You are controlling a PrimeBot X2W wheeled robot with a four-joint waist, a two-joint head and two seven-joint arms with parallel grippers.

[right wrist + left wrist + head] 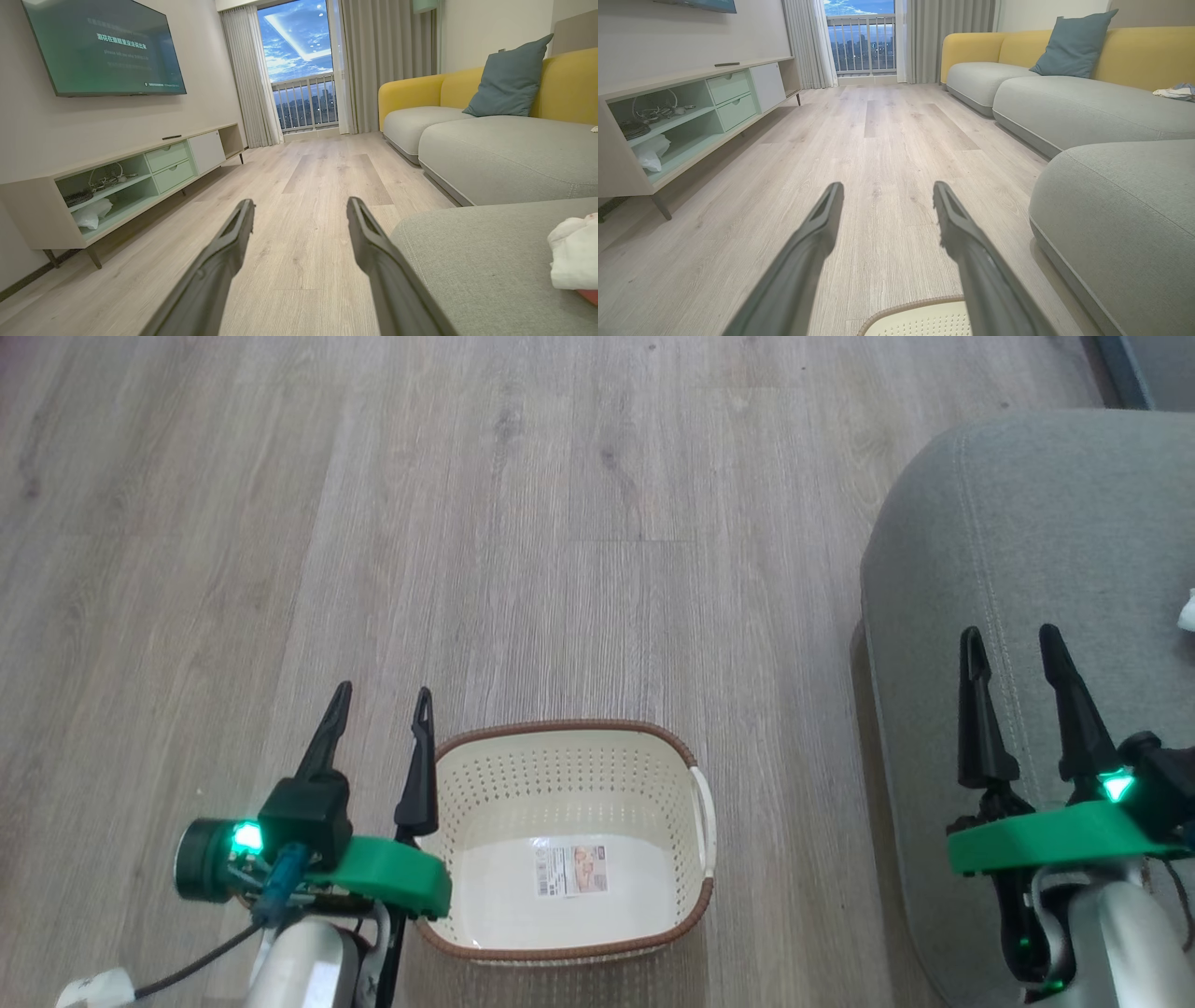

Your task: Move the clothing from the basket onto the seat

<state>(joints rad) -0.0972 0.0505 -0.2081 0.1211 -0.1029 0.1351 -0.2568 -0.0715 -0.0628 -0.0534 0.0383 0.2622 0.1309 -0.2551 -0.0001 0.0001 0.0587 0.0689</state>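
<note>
From the basket [560,775], the wood floor [523,523] lies open at 12 o'clock, with room to pass. At 3 o'clock the big grey seat [1027,523] stands in the way. At 9 o'clock the left gripper [384,691] is just beside the basket's rim. White clothing [572,254] lies on the seat, at 3 o'clock of the right gripper [1011,633].

Basket [560,782] empty; clothing [572,254], seemingly white, on seat [481,266].

Bright, even room light — soft shadows, wrist views bowed at edges.
</note>
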